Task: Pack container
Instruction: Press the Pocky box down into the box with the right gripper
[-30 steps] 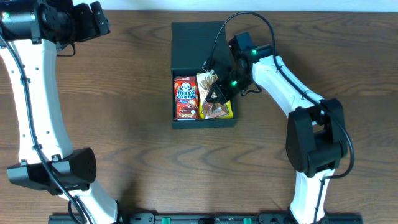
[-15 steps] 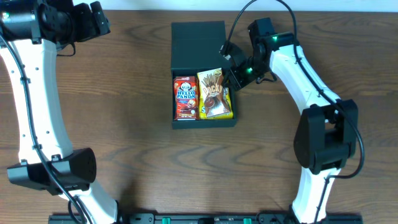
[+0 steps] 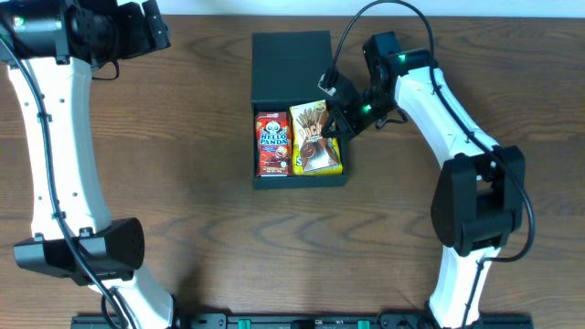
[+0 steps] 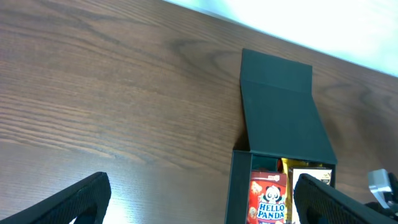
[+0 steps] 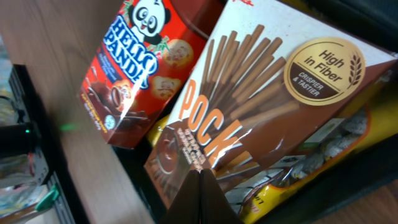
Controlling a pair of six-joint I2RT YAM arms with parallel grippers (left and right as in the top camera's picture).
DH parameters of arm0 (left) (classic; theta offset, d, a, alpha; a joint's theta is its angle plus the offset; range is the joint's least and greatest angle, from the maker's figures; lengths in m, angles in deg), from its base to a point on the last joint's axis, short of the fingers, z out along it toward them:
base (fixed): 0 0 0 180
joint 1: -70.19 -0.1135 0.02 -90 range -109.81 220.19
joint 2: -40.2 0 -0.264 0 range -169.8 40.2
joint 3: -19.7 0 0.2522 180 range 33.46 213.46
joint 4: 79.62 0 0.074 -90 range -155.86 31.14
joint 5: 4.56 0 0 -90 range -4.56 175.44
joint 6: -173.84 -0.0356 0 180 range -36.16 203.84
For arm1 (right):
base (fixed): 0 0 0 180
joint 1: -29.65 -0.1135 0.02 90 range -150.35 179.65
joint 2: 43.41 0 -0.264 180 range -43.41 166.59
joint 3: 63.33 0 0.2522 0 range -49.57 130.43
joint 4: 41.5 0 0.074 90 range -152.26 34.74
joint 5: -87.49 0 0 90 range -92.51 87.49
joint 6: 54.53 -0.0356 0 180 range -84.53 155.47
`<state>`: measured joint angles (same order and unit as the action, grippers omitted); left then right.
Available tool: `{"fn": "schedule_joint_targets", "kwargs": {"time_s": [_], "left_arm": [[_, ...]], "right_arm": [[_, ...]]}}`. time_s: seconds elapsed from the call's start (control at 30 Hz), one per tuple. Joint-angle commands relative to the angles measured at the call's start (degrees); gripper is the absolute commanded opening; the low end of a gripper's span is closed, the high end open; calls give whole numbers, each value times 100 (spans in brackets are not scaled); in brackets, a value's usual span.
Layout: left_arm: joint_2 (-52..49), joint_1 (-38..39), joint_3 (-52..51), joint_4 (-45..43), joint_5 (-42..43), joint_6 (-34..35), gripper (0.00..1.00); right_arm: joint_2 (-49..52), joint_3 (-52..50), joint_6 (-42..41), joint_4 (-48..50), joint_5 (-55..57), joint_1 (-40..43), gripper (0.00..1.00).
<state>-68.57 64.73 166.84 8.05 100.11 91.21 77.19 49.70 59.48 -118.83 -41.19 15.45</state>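
Observation:
The dark teal-black container [image 3: 302,182] lies at the table's middle with its flap lid [image 3: 291,64] open toward the far side. Inside are a red Hello Panda box [image 3: 272,143], a brown Pocky box [image 3: 315,137] and a yellow packet [image 3: 335,163] under it. My right gripper [image 3: 331,117] is shut and empty, its closed tips at the Pocky box's right edge; whether they touch it I cannot tell. In the right wrist view the tips [image 5: 200,186] are over the Pocky box [image 5: 261,93]. My left gripper [image 3: 151,23] is open and empty, high at the far left.
The left wrist view shows the container [image 4: 239,180], its lid [image 4: 280,112] and the Hello Panda box [image 4: 268,199] between my open fingers [image 4: 199,202]. Brown wooden table [image 3: 183,201] surrounds the container. A white edge [image 4: 311,25] runs along the table's far side.
My right gripper left the Pocky box in the container, pulled away to the right, then came back toward the box's right edge. The left arm shifted slightly.

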Motion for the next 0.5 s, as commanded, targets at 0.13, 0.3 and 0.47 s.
{"fn": "schedule_joint_targets", "kwargs": {"time_s": [0.13,0.3,0.47], "left_arm": [[-225,101,11,-7,20,-98,95],[-385,188,11,-4,20,-96,95],[-437,238,11,-9,4,-101,95]], "right_arm": [[-28,-337,28,278,138,-83,1],[2,-337,-286,402,793,-223,1],[-203,-2,-385,120,702,-195,1]]}}
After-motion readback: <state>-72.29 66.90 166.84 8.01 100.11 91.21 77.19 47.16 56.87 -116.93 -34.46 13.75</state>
